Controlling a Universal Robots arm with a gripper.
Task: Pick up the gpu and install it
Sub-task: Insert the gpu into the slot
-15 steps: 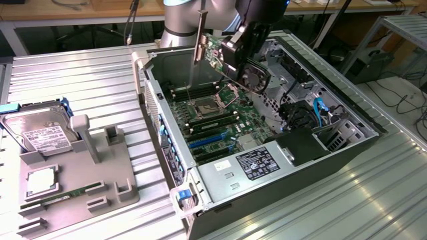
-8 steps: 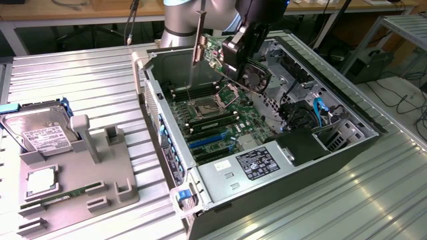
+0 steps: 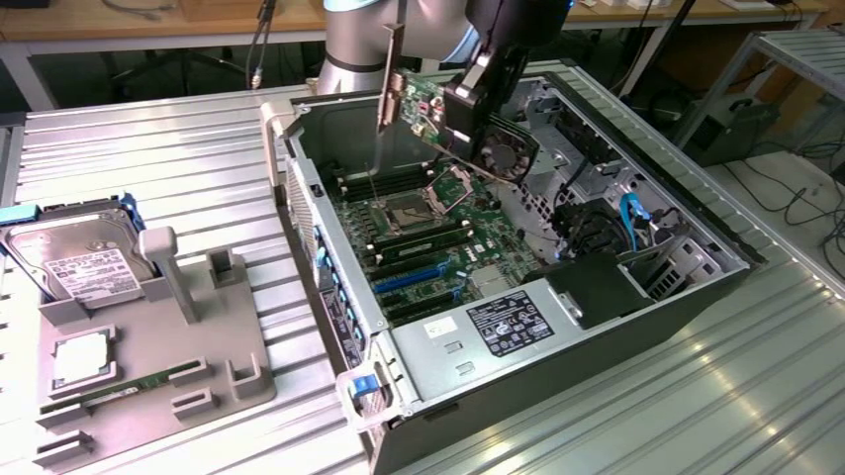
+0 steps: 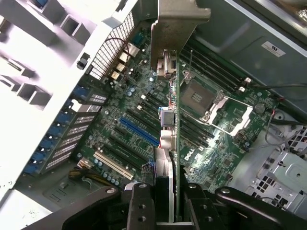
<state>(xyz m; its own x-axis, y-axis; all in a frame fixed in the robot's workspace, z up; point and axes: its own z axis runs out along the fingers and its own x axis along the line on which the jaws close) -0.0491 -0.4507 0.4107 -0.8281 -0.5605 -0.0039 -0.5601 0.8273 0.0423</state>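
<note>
Edgewise, the gpu (image 4: 170,139) sits clamped between the gripper (image 4: 169,194) fingers (image 4: 141,206).

The gpu (image 3: 425,109) above motherboard (image 3: 436,242), within case (image 3: 555,386)

The gpu (image 3: 436,114) is a thin card with a green circuit board, a round black fan (image 3: 509,150) on its face and a narrow silvery bracket (image 4: 175,28) at one end. It stands on edge in the air, seated in no slot, pinched in the hand (image 4: 170,208) above the far part of the open computer case (image 3: 297,188). The bracket end is toward the exterior view's left; the fan end sits lower, toward the right.
</note>
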